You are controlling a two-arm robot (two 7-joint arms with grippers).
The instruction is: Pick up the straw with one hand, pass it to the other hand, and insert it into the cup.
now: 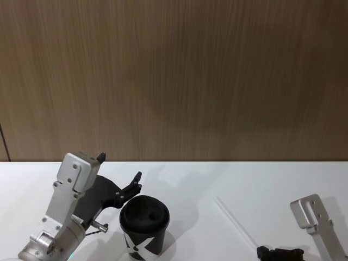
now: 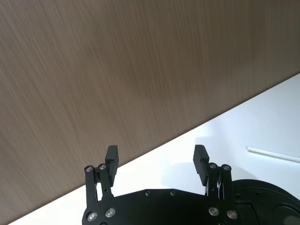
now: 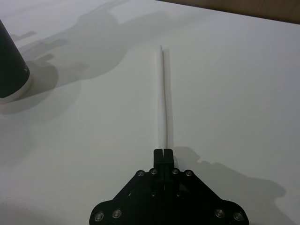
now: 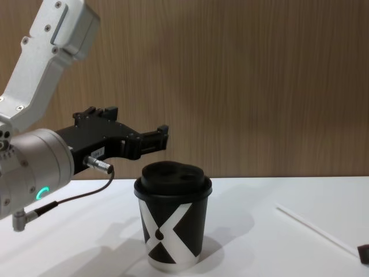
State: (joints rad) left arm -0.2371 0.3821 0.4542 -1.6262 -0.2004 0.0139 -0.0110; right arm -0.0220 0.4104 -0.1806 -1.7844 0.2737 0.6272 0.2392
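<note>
R tool [image 3: 163, 152] low, pinching straw [image 3: 164, 93] end; L tool [image 1: 119, 167] spread, raised behind cup [image 4: 173, 231].

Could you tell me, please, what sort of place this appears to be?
Probably an indoor robot test bench: a plain white table against a wood-panelled wall, with the robot's left arm and right arm beside one lidded paper cup and a straw.
</note>
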